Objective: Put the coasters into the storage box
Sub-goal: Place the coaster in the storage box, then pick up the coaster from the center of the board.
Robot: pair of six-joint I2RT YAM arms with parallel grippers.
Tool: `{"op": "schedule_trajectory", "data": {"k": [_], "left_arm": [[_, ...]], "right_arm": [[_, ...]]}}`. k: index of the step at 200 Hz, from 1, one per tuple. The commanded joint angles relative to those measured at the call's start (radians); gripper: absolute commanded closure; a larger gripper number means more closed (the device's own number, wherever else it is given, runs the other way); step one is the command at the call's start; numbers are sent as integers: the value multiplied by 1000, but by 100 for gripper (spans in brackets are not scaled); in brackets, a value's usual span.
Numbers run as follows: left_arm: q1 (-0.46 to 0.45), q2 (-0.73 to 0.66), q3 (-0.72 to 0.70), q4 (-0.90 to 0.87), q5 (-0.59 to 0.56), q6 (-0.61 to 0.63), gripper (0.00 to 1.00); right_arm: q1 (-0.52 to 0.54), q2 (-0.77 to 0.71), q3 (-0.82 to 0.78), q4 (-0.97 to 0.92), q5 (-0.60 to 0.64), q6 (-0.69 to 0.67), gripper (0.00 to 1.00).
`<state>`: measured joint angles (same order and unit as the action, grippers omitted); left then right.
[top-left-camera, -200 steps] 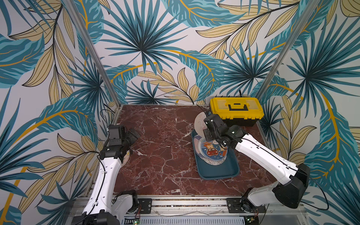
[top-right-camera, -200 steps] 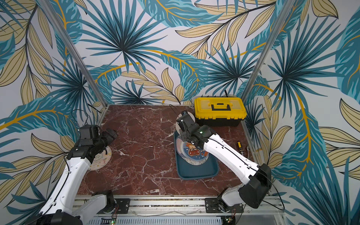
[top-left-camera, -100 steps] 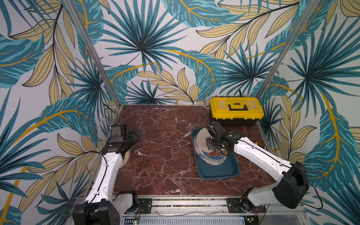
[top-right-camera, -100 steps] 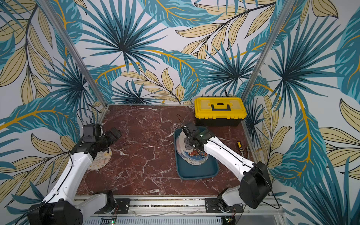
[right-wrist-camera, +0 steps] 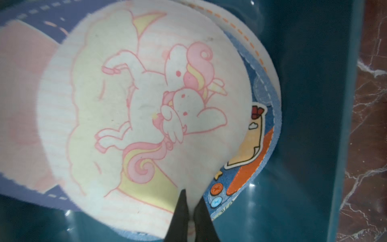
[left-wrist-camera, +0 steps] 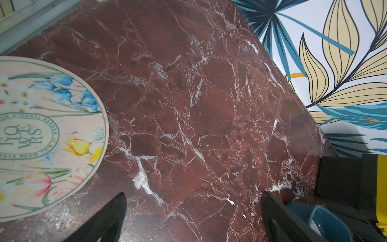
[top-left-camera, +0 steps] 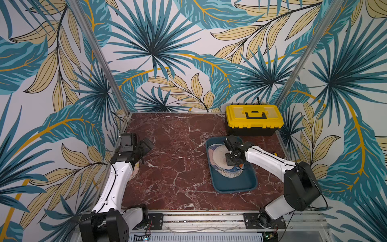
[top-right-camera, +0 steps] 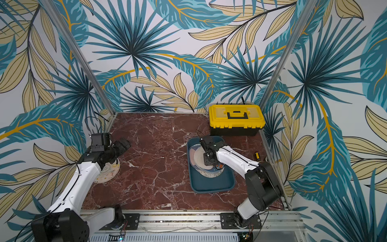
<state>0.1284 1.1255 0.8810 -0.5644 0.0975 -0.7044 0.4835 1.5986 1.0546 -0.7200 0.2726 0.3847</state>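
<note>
Inside the storage box (top-left-camera: 236,186), the coasters (top-left-camera: 219,156) lie in an overlapping pile that fills the half nearer the yellow toolbox (top-left-camera: 254,117). The box floor shows in the other half. Uppermost you see the unicorn coaster (right-wrist-camera: 146,104), cream and pink, printed face up. Beneath it, a blue coaster (right-wrist-camera: 257,146) juts out toward one long wall of the box (right-wrist-camera: 314,104), and a purple-and-pink coaster (right-wrist-camera: 21,83) juts out on the opposite side.

The box is a shallow teal rectangle. In both top views its long axis runs from the toolbox, just beyond its far short end, toward the base rail, and it is turned slightly out of square with the table edge (top-right-camera: 211,184). The discs are round, so only their flat, face-up lie can be told.

Your right gripper (right-wrist-camera: 192,194) hangs over the box. Its fingers are drawn almost together and pinch the rim of the unicorn coaster.

Well apart from the box, across the marble on the left arm's side, the flower coaster (left-wrist-camera: 41,130) lies flat and face up, partly under that arm in a top view (top-right-camera: 109,170). Your left gripper (left-wrist-camera: 193,193) hovers beside it, spread wide and holding nothing. A corner of the box (left-wrist-camera: 326,222) shows past one finger.
</note>
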Motion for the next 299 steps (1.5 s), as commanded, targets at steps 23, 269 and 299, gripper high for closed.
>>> {"op": "schedule_trajectory", "data": {"k": [23, 269, 299], "left_arm": [[8, 16, -9, 10, 1, 5, 0], [61, 240, 97, -220, -356, 33, 0], [95, 286, 99, -219, -373, 50, 0]], "right_arm": [[-2, 41, -25, 9, 2, -2, 63], [0, -204, 65, 154, -299, -111, 1], [15, -149, 91, 210, -335, -121, 0]]}}
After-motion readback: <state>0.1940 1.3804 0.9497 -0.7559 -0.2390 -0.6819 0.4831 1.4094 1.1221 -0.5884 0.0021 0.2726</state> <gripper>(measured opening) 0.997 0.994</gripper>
